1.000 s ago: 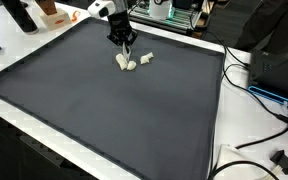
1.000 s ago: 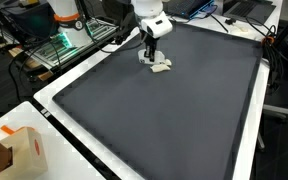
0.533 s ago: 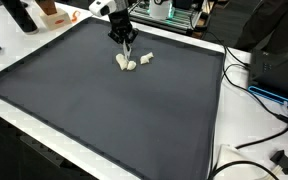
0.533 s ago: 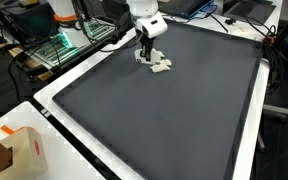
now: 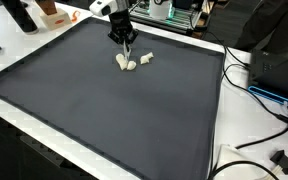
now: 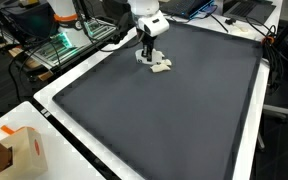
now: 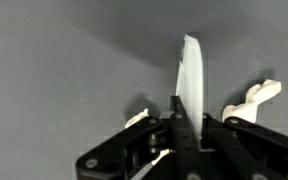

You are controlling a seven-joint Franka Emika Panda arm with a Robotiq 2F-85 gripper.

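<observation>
Nearby, on the dark mat that covers most of the counter, three loose white pieces lie just beside the tool. In both exterior views they sit close together, one a little farther out than the others. Seen from the wrist, one loose piece lies off to one side of the fingers and smaller bits show on the opposite side; none touches what the tool holds. The open mat around them carries nothing that crowds the arm. Cables run along the counter's edge well apart from the tool, a cardboard box stands at a near corner, and a dark bottle stands off the mat.

The tool is clamped on a white strip, its fingers pressed against both flat faces. The strip is seen edge-on, thin and long. Its long axis runs level across the fingertips, its long lower edge toward the mat. Whether that edge touches the mat cannot be told.
</observation>
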